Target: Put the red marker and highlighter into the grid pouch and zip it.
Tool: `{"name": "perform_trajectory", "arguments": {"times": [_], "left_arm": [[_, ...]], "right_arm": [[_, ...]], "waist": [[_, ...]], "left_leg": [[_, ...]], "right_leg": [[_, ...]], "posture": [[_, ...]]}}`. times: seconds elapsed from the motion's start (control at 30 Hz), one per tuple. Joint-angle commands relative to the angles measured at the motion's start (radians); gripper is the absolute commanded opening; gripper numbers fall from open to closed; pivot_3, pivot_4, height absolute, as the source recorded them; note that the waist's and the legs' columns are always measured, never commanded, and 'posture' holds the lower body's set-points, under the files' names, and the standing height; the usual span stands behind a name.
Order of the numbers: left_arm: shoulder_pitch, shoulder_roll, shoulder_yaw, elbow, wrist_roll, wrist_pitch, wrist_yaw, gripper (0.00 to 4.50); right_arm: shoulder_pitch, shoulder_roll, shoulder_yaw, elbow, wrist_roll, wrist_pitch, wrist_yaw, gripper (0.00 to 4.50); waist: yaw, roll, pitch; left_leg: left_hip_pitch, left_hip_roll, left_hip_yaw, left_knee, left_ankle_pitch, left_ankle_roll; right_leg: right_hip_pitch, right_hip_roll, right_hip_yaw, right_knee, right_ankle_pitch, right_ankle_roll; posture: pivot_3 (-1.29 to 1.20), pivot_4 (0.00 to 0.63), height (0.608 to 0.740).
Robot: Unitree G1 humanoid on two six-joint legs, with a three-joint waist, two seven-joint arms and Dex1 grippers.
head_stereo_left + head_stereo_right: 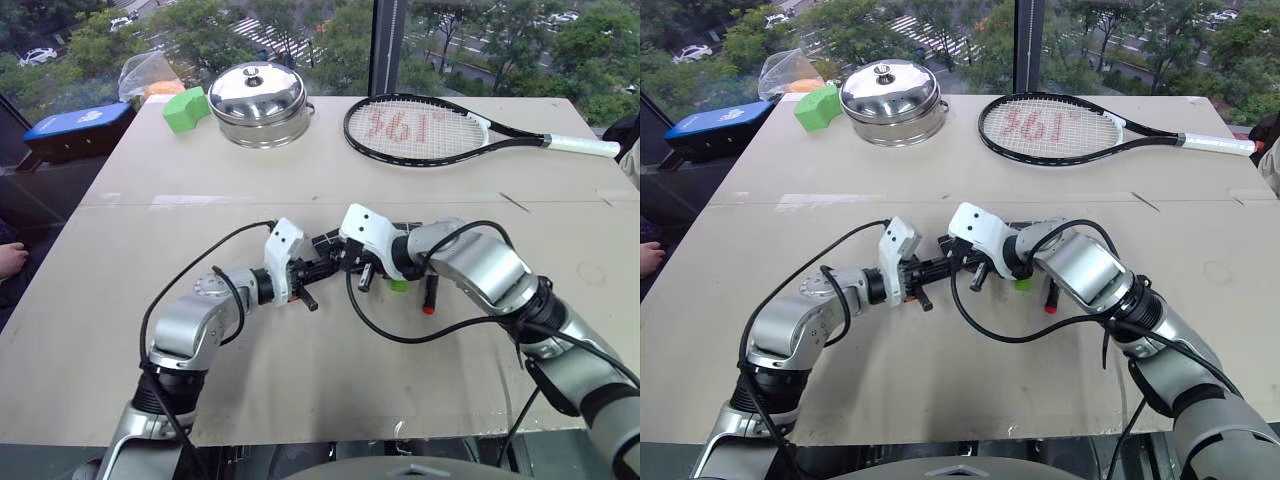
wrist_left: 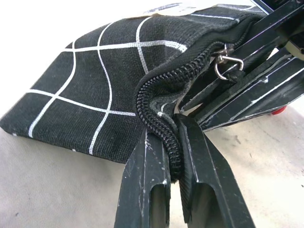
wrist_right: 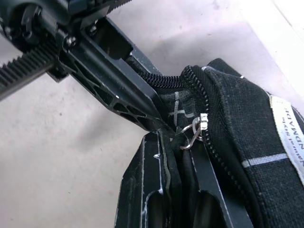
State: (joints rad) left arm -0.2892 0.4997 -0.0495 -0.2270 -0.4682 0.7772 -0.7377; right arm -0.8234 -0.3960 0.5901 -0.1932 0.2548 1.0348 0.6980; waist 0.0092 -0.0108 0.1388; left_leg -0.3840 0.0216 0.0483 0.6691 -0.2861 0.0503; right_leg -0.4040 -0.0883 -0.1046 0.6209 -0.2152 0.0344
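A pale cardboard-covered surface stands before tall windows with trees and a street below. At its centre the grid pouch lies, mostly hidden in the head views by the two tools that meet over it. The left tool is clenched on the pouch's zipper edge at one end. The right tool is clenched on the zipper pull. At about 4 o'clock from the pouch, just beside the right wrist, the red marker lies on the surface, and a bit of the green highlighter peeks out next to it. At 12 o'clock sit a steel pot, a green block and a tennis racket.
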Motion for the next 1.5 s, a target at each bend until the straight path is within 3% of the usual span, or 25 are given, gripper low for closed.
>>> {"name": "perform_trajectory", "arguments": {"times": [0.03,0.2,0.3,0.43,0.6,0.73,0.83,0.9,1.13,1.3,1.5], "left_arm": [[0.004,0.009,0.008,-0.095,-0.033,-0.066,-0.054,0.00],[0.030,0.035,0.022,-0.108,-0.037,-0.091,-0.079,0.00],[0.041,0.051,0.032,-0.101,-0.034,-0.101,-0.087,0.00],[0.041,0.059,0.033,-0.090,-0.032,-0.108,-0.092,0.00],[0.031,0.072,0.035,-0.072,-0.032,-0.115,-0.102,0.00],[0.022,0.083,0.030,-0.060,-0.032,-0.121,-0.118,0.00],[0.018,0.089,0.027,-0.053,-0.031,-0.127,-0.130,0.00],[0.018,0.092,0.025,-0.052,-0.031,-0.132,-0.137,0.00],[0.019,0.098,0.013,-0.060,-0.022,-0.146,-0.152,0.00],[0.011,0.102,-0.012,-0.051,0.006,-0.154,-0.140,0.00],[-0.015,0.098,-0.024,-0.013,0.049,-0.133,-0.098,0.00]], "right_arm": [[0.009,-0.013,0.019,0.026,-0.032,-0.040,0.021,0.05],[0.038,-0.043,-0.001,0.049,-0.074,-0.095,0.027,0.05],[0.085,-0.066,-0.070,0.004,-0.044,-0.097,0.042,1.03],[0.169,-0.112,-0.156,-0.131,0.004,-0.054,0.051,2.68],[0.347,-0.152,-0.452,-0.385,0.198,0.109,0.047,2.68],[0.384,-0.002,-0.710,-0.445,0.283,0.269,-0.094,1.54],[0.361,0.078,-0.780,-0.443,0.292,0.325,-0.182,0.02],[0.337,0.112,-0.788,-0.411,0.278,0.339,-0.232,0.02],[0.293,0.099,-0.600,-0.289,0.222,0.253,-0.273,0.02],[0.230,-0.033,-0.230,-0.246,0.024,-0.030,-0.203,0.02],[0.140,-0.152,0.064,-0.167,-0.283,-0.389,-0.125,0.02]], "waist": [[0.000,0.000,0.000],[0.000,0.000,0.000],[0.004,0.000,0.000],[0.004,0.000,0.000],[0.006,0.000,0.001],[0.002,0.000,0.001],[0.004,0.000,0.001],[0.004,0.001,0.002],[0.002,0.001,0.002],[-0.001,0.001,0.002],[0.000,0.001,0.003]], "left_leg": [[0.000,0.000,0.000,0.000,0.000,0.000],[0.000,0.000,0.000,0.000,0.000,0.000],[0.000,0.000,0.000,0.000,0.000,0.000],[-0.001,0.000,0.000,0.000,0.000,0.000],[-0.002,0.000,-0.002,0.000,0.000,0.000],[-0.001,0.001,-0.001,0.000,-0.002,0.004],[0.000,0.001,-0.002,0.000,-0.002,0.004],[0.000,0.001,-0.001,0.000,-0.002,0.004],[0.000,0.000,0.000,0.000,-0.002,0.003],[0.000,0.000,0.000,0.000,-0.002,0.004],[0.000,0.000,0.000,0.000,0.000,0.000]], "right_leg": [[0.000,0.000,0.000,0.000,0.000,0.000],[0.000,0.000,0.000,0.000,0.000,0.000],[0.000,0.000,0.000,0.000,0.000,0.000],[0.000,-0.001,-0.001,-0.001,0.000,0.000],[0.000,-0.002,-0.002,-0.002,0.000,0.000],[0.000,-0.001,-0.001,-0.002,0.000,0.000],[0.000,-0.001,0.000,0.000,0.000,0.000],[0.000,-0.001,0.000,0.000,0.000,-0.001],[0.000,0.000,0.000,0.000,0.000,0.000],[0.000,0.000,0.001,0.000,0.000,0.000],[0.000,0.001,0.001,-0.001,-0.001,0.001]], "posture": [[0.00,0.150,0.740],[0.00,0.150,0.740],[0.00,0.150,0.740],[0.00,0.150,0.740],[0.00,0.150,0.740],[0.00,0.150,0.740],[0.00,0.150,0.740],[0.00,0.150,0.740],[0.00,0.150,0.740],[0.00,0.150,0.740],[0.00,0.150,0.740]]}}
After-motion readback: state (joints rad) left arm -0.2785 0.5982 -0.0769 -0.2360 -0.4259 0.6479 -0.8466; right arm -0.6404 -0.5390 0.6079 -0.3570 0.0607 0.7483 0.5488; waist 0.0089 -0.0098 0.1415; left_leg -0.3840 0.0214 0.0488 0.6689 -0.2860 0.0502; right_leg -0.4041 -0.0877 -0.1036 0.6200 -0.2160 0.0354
